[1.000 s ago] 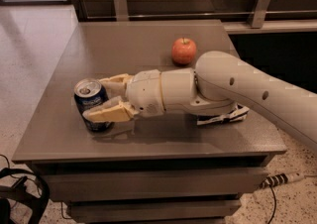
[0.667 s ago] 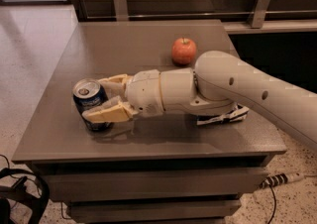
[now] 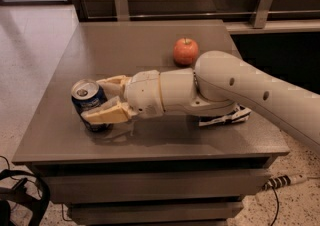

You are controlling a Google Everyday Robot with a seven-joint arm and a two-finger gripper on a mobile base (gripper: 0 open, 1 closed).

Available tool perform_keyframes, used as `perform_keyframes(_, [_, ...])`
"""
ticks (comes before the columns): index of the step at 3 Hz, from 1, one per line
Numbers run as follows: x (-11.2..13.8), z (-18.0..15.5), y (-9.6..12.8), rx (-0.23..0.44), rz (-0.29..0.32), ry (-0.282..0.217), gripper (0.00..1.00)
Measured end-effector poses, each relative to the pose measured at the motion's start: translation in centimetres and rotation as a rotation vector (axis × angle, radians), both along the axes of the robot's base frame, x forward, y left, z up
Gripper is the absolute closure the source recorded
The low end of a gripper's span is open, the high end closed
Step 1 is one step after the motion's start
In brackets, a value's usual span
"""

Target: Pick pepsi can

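The pepsi can (image 3: 88,96), dark blue with a silver top, stands on the grey table (image 3: 150,40) near its front left part. My gripper (image 3: 94,99) reaches in from the right and holds the can between its two cream fingers. One finger (image 3: 107,114) lies on the can's near side and the other on its far side. The can's base rests on or just above the table top; I cannot tell which. The white arm (image 3: 240,90) stretches across the table's right half.
A red apple (image 3: 185,51) sits at the back middle of the table. A dark packet with white markings (image 3: 226,117) lies under the arm at the right. The table's front edge is close below the can. Cables lie on the floor.
Almost nothing has moved. The can and gripper have shifted very slightly to the left; the arm holds the same pose.
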State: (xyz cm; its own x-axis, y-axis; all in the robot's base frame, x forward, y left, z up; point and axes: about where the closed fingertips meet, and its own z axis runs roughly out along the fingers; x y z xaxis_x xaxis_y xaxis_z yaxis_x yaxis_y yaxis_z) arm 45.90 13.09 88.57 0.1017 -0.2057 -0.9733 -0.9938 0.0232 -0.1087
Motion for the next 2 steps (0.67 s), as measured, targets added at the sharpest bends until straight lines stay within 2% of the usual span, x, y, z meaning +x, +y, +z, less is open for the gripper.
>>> perform_keyframes(1, [0.0,0.1,0.0,0.018,0.009,-0.003,1.00])
perform_keyframes(2, [0.2,3.2,-1.9,0.080,-0.003,-0.093,1.00])
